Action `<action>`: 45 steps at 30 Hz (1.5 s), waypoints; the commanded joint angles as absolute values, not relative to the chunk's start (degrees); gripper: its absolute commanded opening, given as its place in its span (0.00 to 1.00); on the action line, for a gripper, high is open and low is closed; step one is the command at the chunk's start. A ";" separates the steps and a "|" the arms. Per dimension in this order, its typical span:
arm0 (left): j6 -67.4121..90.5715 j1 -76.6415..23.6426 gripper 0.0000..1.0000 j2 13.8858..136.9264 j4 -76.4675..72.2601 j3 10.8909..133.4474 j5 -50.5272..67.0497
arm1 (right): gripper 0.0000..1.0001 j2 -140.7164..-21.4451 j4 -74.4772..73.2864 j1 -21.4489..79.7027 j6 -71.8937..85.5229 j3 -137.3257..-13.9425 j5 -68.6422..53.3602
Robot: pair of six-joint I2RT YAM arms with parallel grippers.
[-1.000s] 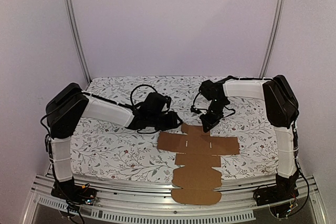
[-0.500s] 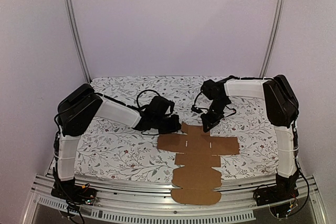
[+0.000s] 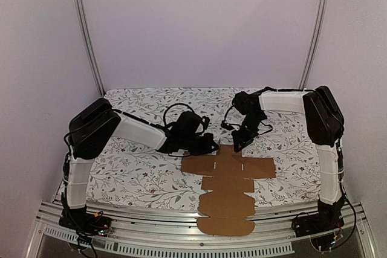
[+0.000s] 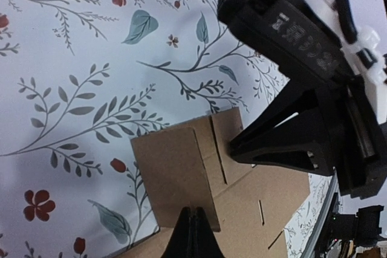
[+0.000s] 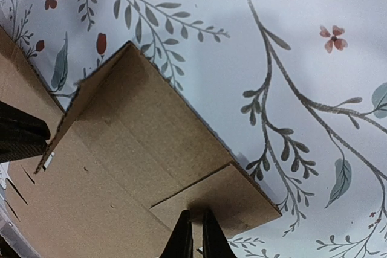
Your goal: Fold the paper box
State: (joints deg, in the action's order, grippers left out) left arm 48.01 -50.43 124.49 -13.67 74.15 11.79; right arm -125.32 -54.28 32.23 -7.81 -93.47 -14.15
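The paper box [image 3: 228,176] lies as a flat brown cross-shaped sheet on the floral cloth, its near end over the front rail. My left gripper [image 3: 211,145] is shut at the sheet's far left flap. In the left wrist view its tips [image 4: 193,211] meet the near edge of that flap [image 4: 175,176], which is folded up steeply. My right gripper [image 3: 238,144] stands at the far right flap. In the right wrist view the right gripper [image 5: 195,214] is almost fully shut, tips resting on the face of the flap [image 5: 242,200]. Neither pair of jaws has cardboard between them.
The flowered tablecloth [image 3: 139,167] covers the table. A slotted metal rail [image 3: 151,234] runs along the near edge. Two upright poles [image 3: 84,28] stand at the back corners. The two grippers are only a few centimetres apart over the sheet's far end.
My left arm has reached right to the sheet's far left flap and its jaws have shut. That flap has been pushed up; the right arm and the rest of the sheet have stayed put.
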 commanded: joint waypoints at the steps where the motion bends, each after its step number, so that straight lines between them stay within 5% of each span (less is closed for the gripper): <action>1: 47.36 -51.65 0.00 127.53 -14.68 76.99 13.72 | 0.06 -133.14 -54.13 32.78 -7.47 -89.91 -11.77; 20: 41.12 -52.46 0.00 135.06 5.38 84.23 7.43 | 0.07 -133.31 -54.39 30.41 -6.95 -89.48 -13.58; 29: 37.62 -55.14 0.39 107.28 8.24 71.09 -9.61 | 0.07 -132.08 -53.95 27.10 -6.77 -88.61 -15.33; 37: 51.09 -59.66 0.43 99.35 6.34 53.25 -3.91 | 0.11 -131.77 -53.77 27.06 -6.77 -88.44 -16.61; 45: 56.14 -61.11 0.45 100.60 1.01 48.74 -5.89 | 0.19 -125.55 -53.74 26.96 -7.04 -87.96 -18.50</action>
